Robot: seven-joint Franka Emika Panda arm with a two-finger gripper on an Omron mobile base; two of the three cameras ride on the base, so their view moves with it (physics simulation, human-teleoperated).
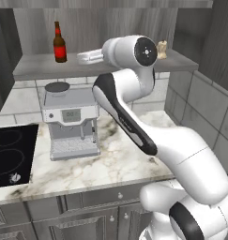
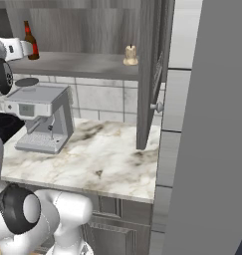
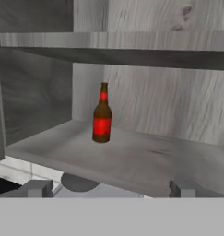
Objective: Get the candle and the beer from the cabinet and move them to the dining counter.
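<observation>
Beer (image 1: 59, 42) and candle (image 1: 162, 49) stand upright, well apart, on cabinet (image 1: 106, 64) shelf.

Beer (image 1: 59, 43) upright at shelf's left, candle (image 1: 162, 49) at its right, well apart; coffee machine (image 1: 71, 123) below on marble worktop (image 1: 120, 161).

- Lower shelf (image 1: 35, 65) of open cabinet (image 2: 147, 74): grey wood, bearing two items well apart.
- Beer (image 1: 59, 43) upright near left end of shelf, set back toward rear panel.
- Candle (image 1: 162, 49) upright near right end.
- Marble worktop (image 1: 115, 164) below: white, veined grey-brown.
- Coffee machine (image 1: 71, 122) directly on worktop, under shelf.
- Black hob (image 1: 12, 152) inset at left end.
</observation>
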